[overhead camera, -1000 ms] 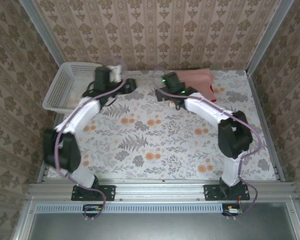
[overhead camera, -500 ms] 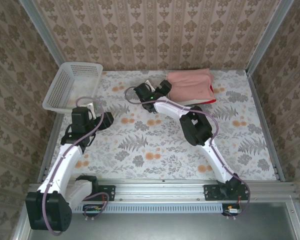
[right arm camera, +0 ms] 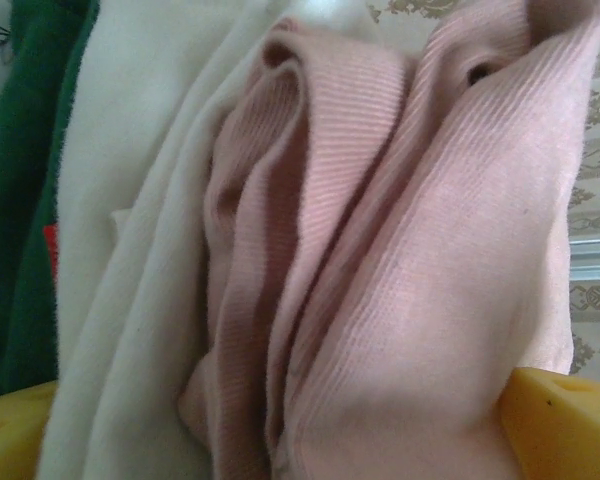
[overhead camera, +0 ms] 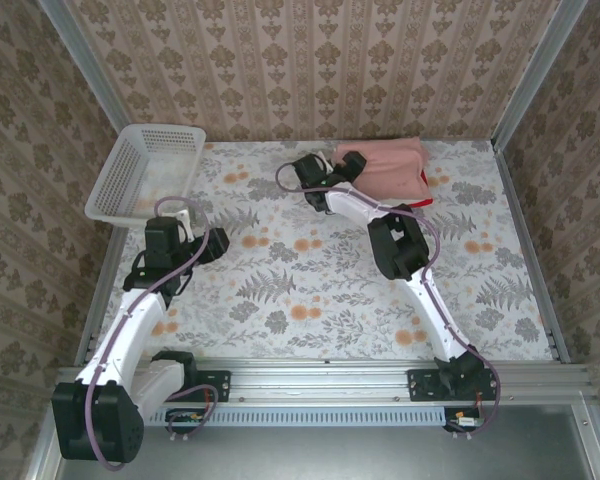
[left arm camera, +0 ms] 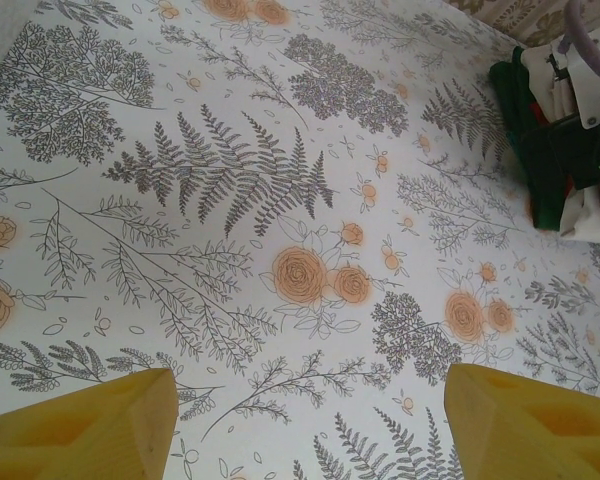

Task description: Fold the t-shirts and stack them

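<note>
My right gripper (overhead camera: 346,166) stands wide open, holding nothing, at the left end of the pink tee (overhead camera: 388,165), which tops the stack (overhead camera: 416,199) at the far edge of the table (overhead camera: 310,290) and stretches rightward from it, while my open, empty left gripper (overhead camera: 212,243) hangs well apart.

Soft, even light with faint shadows; the pink tee (right arm camera: 400,250) looks slightly blurred, perhaps too close.
</note>
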`<action>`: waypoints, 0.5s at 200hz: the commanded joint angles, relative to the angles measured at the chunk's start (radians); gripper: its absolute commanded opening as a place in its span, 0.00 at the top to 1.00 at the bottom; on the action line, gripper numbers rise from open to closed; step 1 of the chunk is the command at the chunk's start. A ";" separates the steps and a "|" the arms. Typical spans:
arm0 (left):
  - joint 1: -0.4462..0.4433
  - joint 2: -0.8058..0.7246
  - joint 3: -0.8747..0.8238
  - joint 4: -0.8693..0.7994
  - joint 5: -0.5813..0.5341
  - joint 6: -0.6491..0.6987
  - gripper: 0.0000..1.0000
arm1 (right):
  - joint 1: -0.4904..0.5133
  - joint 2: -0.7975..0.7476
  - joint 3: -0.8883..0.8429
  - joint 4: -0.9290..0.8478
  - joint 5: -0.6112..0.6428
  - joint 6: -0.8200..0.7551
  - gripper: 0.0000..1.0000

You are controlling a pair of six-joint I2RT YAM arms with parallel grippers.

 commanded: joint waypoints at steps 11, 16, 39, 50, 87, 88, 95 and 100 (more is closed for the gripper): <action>0.006 -0.005 0.012 0.018 0.030 0.026 0.28 | -0.065 -0.052 -0.068 -0.053 0.012 0.043 0.00; 0.008 -0.007 0.012 0.016 0.030 0.027 0.28 | -0.077 -0.061 -0.090 -0.049 0.009 0.046 0.00; 0.009 -0.007 0.014 0.014 0.028 0.029 0.28 | -0.135 -0.111 -0.185 -0.006 -0.005 0.049 0.00; 0.008 -0.004 0.018 0.015 0.027 0.028 0.28 | -0.166 -0.130 -0.214 -0.006 -0.012 0.065 0.00; 0.008 0.014 0.032 0.016 0.031 0.034 0.28 | -0.255 -0.197 -0.313 0.023 -0.039 0.096 0.00; 0.008 0.014 0.033 0.016 0.031 0.034 0.28 | -0.257 -0.197 -0.312 0.020 -0.038 0.099 0.00; 0.008 0.017 0.038 0.011 0.028 0.034 0.28 | -0.273 -0.205 -0.310 0.007 -0.040 0.115 0.00; 0.008 0.019 0.038 0.007 0.030 0.036 0.28 | -0.283 -0.211 -0.317 0.012 -0.049 0.114 0.00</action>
